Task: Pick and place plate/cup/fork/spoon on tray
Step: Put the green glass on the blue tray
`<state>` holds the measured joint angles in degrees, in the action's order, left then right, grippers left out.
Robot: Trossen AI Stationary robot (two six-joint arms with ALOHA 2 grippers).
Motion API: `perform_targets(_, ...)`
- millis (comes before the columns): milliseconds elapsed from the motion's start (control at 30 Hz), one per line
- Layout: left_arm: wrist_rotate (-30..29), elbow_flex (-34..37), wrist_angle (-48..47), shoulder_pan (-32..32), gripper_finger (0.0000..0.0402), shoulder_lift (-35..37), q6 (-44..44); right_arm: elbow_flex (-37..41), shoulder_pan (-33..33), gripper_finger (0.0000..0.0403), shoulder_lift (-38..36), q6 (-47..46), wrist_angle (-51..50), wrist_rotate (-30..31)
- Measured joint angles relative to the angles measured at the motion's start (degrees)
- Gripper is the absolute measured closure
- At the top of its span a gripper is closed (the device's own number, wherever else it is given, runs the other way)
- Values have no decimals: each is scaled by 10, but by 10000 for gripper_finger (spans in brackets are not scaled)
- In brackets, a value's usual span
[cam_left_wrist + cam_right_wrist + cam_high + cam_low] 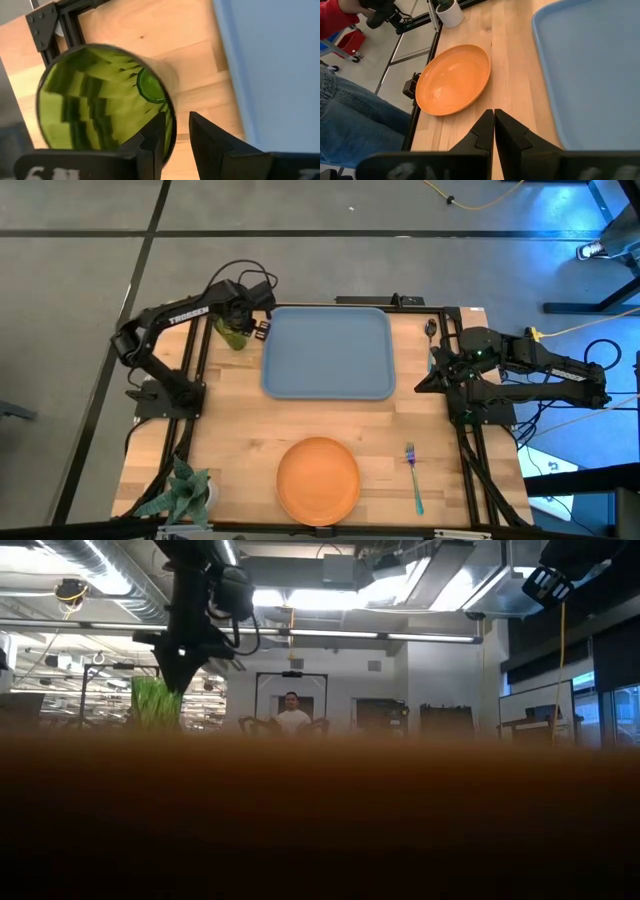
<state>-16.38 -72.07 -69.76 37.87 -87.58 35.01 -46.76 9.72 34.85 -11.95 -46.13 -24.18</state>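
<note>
Left gripper (pixel 172 137) held the cup (pixel 100 100) by its rim, one finger inside the green tumbler and the other outside, the jaws narrowed onto the wall; in the high view this gripper (pixel 247 328) and the cup (pixel 234 334) sat at the table's far left, just beside the left edge of the tray (pixel 330 352). From the low view the cup (pixel 157 703) appeared off the tabletop, hanging under the dark arm. Right gripper (pixel 494 131) had its two fingers pressed together with nothing between them, and its arm rested at the table's right side (pixel 447 370), just off the tray's right edge. Nothing lay on the light-blue tray. The plate (pixel 318 478) lay flat on the wooden table (pixel 240 430) near the front edge, well apart from the tray, with the fork (pixel 412 478) to its right. The spoon (pixel 431 330) lay near the far right corner of the tray. A potted plant (pixel 185 490) stood at the table's front left corner, and a person (pixel 355 125) in jeans stood beside the table.
</note>
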Motion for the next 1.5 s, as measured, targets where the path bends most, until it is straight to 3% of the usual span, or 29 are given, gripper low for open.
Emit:
perform_targets(167,12,0,0,0,333,-17,-28,0,0,383,0,0,0,0)
perform_targets(333,14,0,0,0,389,-17,-63,0,0,383,0,1,0,1)
perform_targets(500,40,-9,-8,0,395,-17,-99,0,0,383,0,2,0,1)
perform_targets(867,54,-193,-55,-56,399,-23,-194,0,0,383,0,4,0,1)
perform_targets(1133,36,-331,-61,-92,399,-108,-250,0,0,383,0,4,0,2)
perform_targets(1267,38,-368,-71,-91,399,-165,-267,0,0,383,0,4,0,2)
perform_targets(1500,77,-374,-76,-91,399,-230,-296,0,0,383,0,4,0,2)
